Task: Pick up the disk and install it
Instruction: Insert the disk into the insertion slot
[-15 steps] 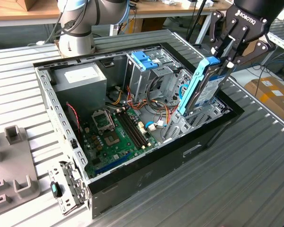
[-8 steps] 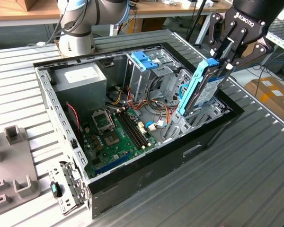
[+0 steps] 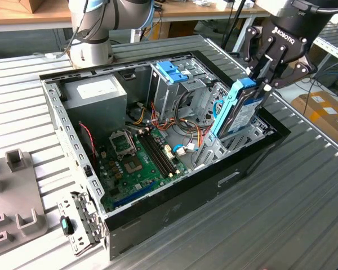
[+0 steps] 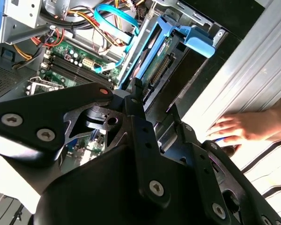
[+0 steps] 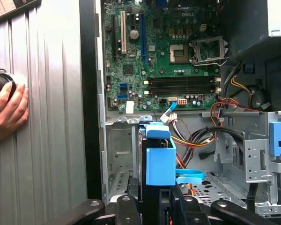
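The disk (image 3: 239,109) stands on edge, a dark drive framed by light-blue side rails, at the open computer case's end on the exterior view's right. My gripper (image 3: 263,79) is shut on its upper end from above. The lower end of the disk dips into the metal drive bay (image 3: 214,147) inside the case. In the second wrist view the disk (image 4: 154,54) runs away from the black fingers (image 4: 136,101) toward the case. Its blue rail (image 5: 159,159) rises between the finger bases in the first wrist view.
The case (image 3: 214,185) lies open on a ribbed metal table, with a green motherboard (image 3: 138,157), a grey power supply (image 3: 96,93) and a blue-latched drive cage (image 3: 172,70) inside. A person's hand (image 4: 243,129) rests on the table beside the case. Grey fixtures (image 3: 17,191) sit at the exterior view's left.
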`<state>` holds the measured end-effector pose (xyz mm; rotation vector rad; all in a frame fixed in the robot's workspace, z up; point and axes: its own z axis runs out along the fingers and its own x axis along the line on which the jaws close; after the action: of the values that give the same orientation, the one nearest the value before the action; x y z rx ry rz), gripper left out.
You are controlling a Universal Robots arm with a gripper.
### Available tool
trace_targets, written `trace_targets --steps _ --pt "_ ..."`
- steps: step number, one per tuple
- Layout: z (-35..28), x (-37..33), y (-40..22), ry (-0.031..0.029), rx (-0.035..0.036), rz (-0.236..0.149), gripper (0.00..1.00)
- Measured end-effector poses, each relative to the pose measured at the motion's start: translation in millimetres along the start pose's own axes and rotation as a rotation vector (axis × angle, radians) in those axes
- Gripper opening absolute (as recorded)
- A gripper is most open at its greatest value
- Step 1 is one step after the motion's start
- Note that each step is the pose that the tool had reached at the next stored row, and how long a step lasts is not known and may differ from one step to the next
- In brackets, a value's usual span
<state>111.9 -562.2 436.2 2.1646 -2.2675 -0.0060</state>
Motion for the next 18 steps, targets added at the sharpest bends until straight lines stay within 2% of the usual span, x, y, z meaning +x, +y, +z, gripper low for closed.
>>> trace_targets --steps 6,9,14,18 --pt "15.7 0.0 -0.1 0.0003 0.0 0.0 0.35" --pt "27.2 -0.1 -0.2 0.0009 0.0 0.0 0.35" --pt "37.2 -0.1 -0.3 0.0004 0.0 0.0 0.35" --pt "38.6 -0.1 -0.3 0.0008 0.0 0.0 0.35"
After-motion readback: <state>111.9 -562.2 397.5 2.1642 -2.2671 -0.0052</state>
